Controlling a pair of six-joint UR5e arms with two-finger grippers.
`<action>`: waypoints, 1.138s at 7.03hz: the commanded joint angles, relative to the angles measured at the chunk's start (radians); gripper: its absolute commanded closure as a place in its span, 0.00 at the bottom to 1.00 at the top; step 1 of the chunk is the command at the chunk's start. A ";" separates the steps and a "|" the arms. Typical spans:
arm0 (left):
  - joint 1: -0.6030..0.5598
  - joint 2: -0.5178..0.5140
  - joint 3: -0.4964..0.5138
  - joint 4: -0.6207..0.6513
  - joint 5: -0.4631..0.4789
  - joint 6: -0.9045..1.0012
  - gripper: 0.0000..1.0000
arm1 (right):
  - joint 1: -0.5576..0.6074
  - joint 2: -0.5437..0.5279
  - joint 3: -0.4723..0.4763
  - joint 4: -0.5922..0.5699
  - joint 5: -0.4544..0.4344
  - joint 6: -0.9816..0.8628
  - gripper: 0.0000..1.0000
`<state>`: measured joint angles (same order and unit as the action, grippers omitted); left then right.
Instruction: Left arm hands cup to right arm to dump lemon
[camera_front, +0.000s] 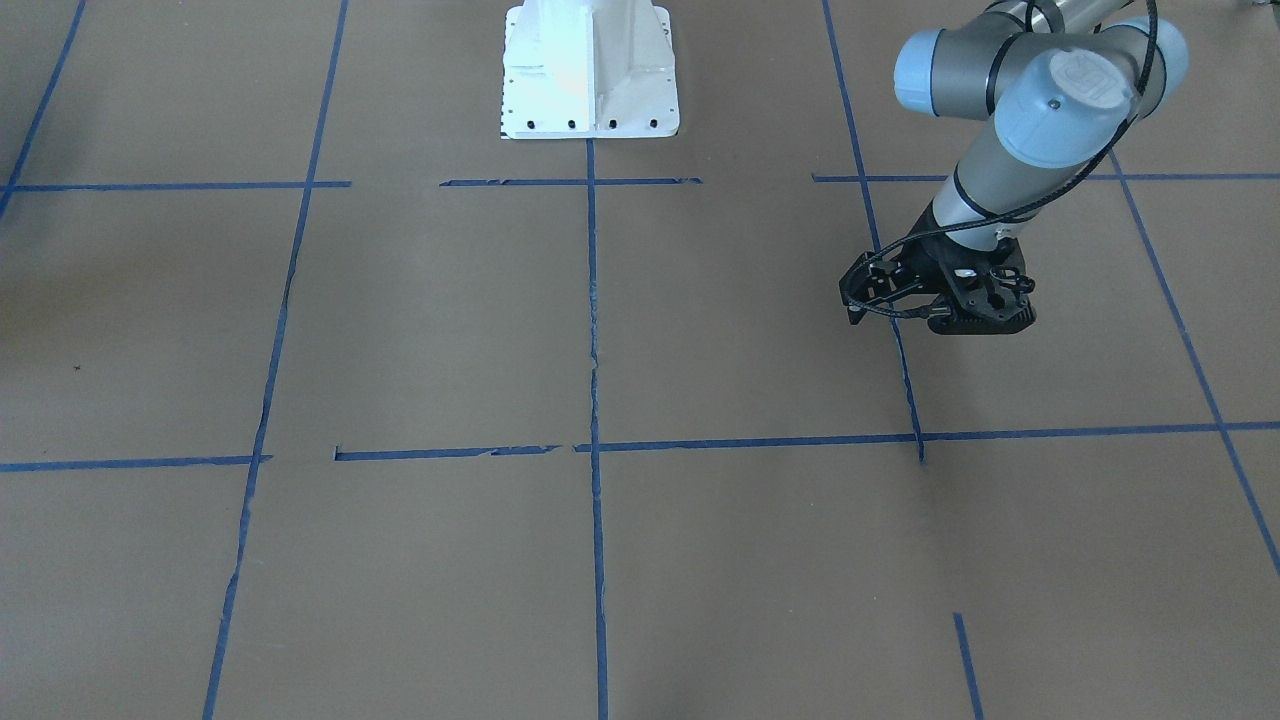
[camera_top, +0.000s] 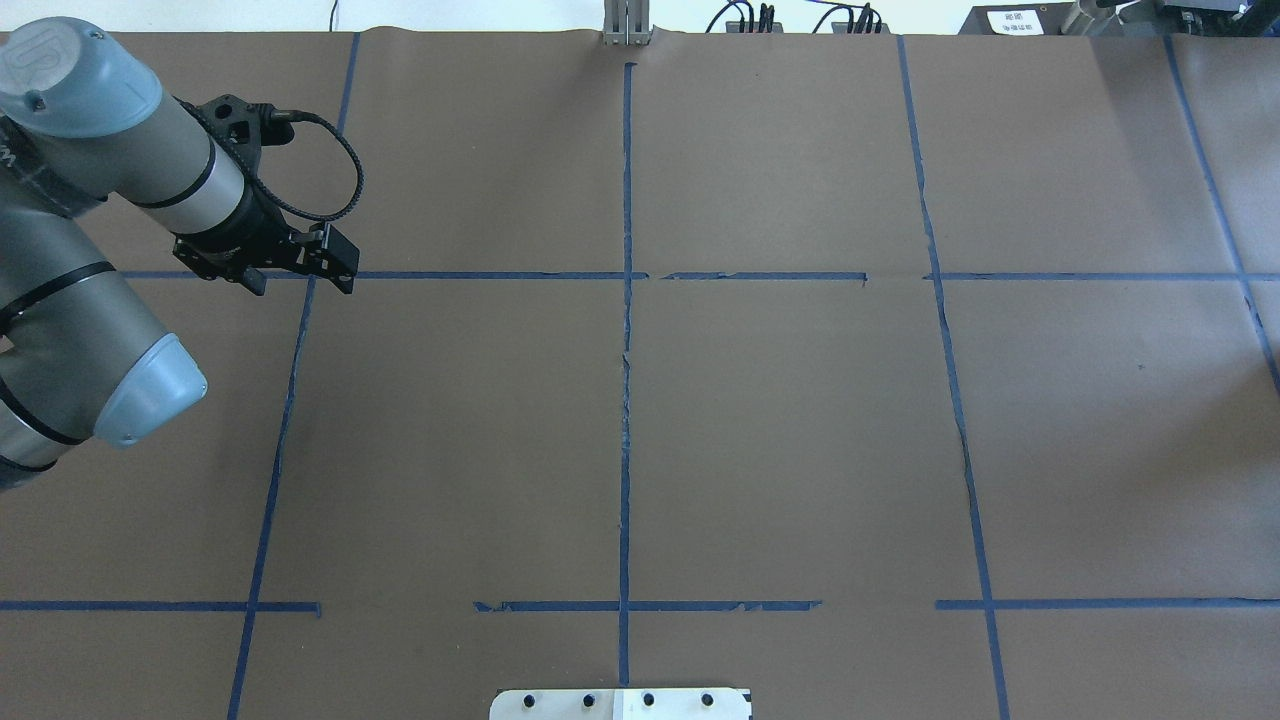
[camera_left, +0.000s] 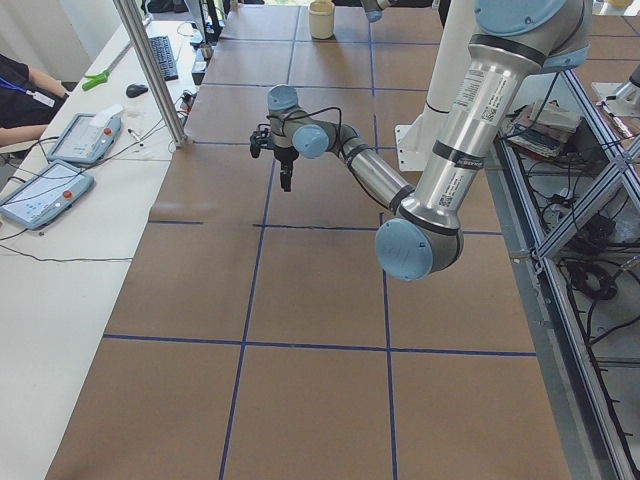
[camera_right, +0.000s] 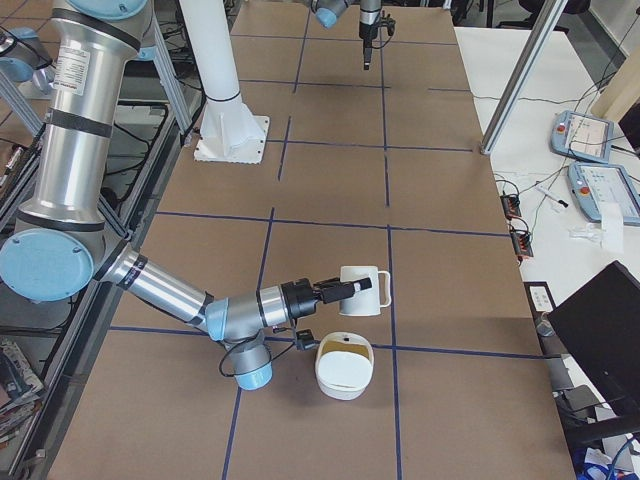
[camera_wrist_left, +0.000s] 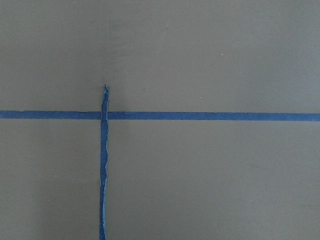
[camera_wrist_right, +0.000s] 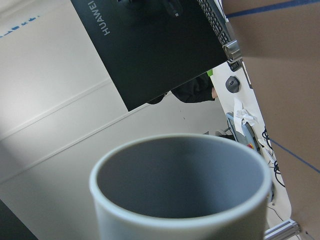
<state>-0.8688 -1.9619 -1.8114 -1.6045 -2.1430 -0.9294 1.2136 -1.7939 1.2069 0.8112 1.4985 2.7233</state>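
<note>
- Bowl: white, on the counter at the robot's right end. Its inside looks yellowish; the contents cannot be identified.
- Cup: white, just beyond the bowl and apart from it, at the tip of the right gripper. The handle faces away from the gripper. In the right wrist view the grey inside and rim fill the lower frame, with the mouth towards the camera.
- Right gripper: reaches the cup from the robot's side. Its fingers show in no close view, so how they are set cannot be told.
- Left gripper: well apart from the cup, towards the counter's other end, pointing down above a crossing of blue tape lines. Nothing is seen in it. Its fingers are fully open.
</note>
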 joint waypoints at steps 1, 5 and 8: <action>0.001 0.000 0.003 0.000 0.000 0.003 0.00 | 0.091 0.015 0.119 -0.171 0.194 -0.240 0.91; 0.008 0.000 0.004 0.000 0.000 0.004 0.00 | 0.095 0.013 0.294 -0.374 0.300 -0.673 0.91; 0.008 0.000 0.004 0.000 -0.002 0.006 0.00 | 0.017 0.016 0.528 -0.734 0.348 -1.037 0.92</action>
<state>-0.8609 -1.9620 -1.8071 -1.6046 -2.1440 -0.9237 1.2807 -1.7793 1.6694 0.1888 1.8351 1.8603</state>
